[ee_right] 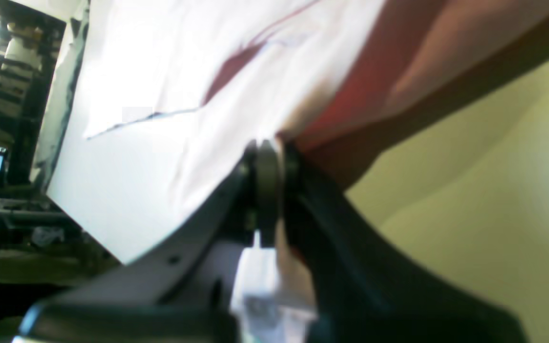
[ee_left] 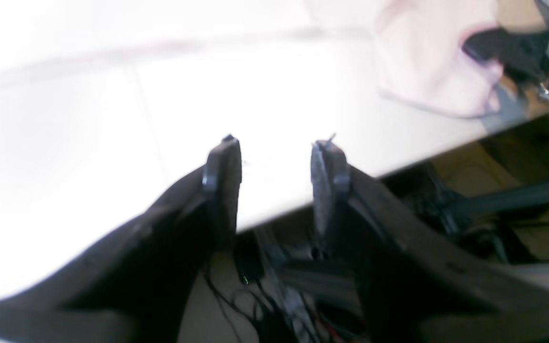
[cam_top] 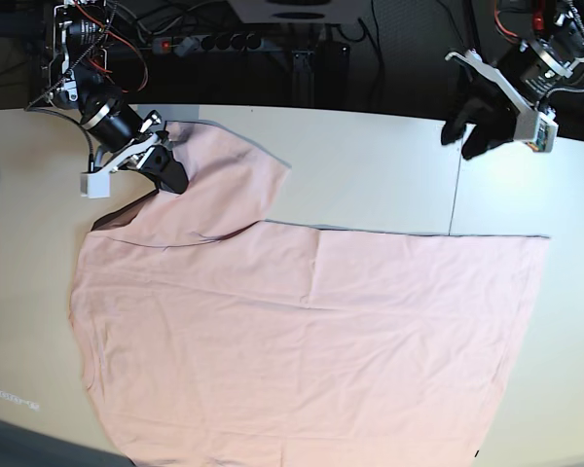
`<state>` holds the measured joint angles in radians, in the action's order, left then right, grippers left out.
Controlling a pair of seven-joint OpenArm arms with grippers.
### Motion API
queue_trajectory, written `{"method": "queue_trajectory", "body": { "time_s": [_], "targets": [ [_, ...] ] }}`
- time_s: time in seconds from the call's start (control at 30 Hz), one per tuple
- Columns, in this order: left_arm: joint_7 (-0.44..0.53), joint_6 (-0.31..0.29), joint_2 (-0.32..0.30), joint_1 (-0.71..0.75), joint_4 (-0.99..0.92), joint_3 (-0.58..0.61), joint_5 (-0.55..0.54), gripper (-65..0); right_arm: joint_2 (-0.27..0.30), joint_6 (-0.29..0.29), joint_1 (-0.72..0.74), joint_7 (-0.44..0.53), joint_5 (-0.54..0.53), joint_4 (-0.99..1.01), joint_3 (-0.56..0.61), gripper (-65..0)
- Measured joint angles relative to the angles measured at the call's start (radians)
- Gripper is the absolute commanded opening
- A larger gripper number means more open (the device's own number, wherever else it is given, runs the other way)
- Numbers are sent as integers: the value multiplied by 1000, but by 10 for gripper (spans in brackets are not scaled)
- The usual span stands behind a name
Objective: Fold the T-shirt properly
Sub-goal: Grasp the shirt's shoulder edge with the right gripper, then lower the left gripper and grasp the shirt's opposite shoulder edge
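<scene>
The pale pink T-shirt (cam_top: 321, 331) lies spread flat over the white table (cam_top: 370, 165), plain side up. One sleeve (cam_top: 224, 180) reaches toward the back left corner. My right gripper (cam_top: 170, 175) is shut on that sleeve's edge. In the right wrist view the fingers (ee_right: 267, 162) pinch the pink cloth (ee_right: 169, 119), which stretches away from them. My left gripper (cam_top: 472, 131) hangs above bare table at the back right, apart from the shirt. Its fingers (ee_left: 224, 162) stand open with nothing between them, and the left gripper (ee_left: 277, 152) faces the table's edge.
A power strip (cam_top: 214, 42) and cables run behind the table's back edge. A seam (cam_top: 455, 195) crosses the tabletop on the right. Frame bars and wires (ee_left: 493, 200) sit below the table edge. The shirt's near side reaches the front edge.
</scene>
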<state>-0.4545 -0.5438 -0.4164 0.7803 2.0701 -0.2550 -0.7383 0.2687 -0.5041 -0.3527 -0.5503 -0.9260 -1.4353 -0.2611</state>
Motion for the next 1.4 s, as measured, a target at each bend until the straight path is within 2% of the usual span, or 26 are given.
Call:
{"method": "queue_trajectory", "body": {
  "time_s": [0.13,0.47,0.57,0.67,0.87,1.0,1.1,1.2,1.33,1.4],
  "targets": [
    [-40,40,-21,-111,-102,-15,-68,-379,0,-1,0,1,0,0,0,-650],
    [-130,48,-79,-452,-587,-13,-216,-378,7,-2,1,0,10,0,2,-650],
    [-151,50,-118,-536,-691,-12,-243,-376,9,-2,1,0,14,0,3,-646],
    [-161,50,-177,-597,-755,-13,-243,-362,9,-2,1,0,14,0,3,-611],
    [-169,49,-264,-708,-882,-14,-220,-362,8,-2,1,0,14,0,2,-612],
    [-199,49,-268,-765,-1014,-13,-219,-362,8,-2,1,2,14,0,3,-650],
    [-201,-3,-265,-801,-1098,3,-224,-362,8,-2,1,2,14,0,3,-650],
    [-201,-14,-266,-848,-1140,29,-226,-362,8,-2,1,1,14,0,3,-650],
    [-210,-15,-275,-918,-1157,116,-210,-362,8,-2,1,2,14,0,3,-650],
    [-257,-17,-277,-948,-1160,171,-206,-362,8,-2,0,0,14,0,3,-650]
  ]
}}
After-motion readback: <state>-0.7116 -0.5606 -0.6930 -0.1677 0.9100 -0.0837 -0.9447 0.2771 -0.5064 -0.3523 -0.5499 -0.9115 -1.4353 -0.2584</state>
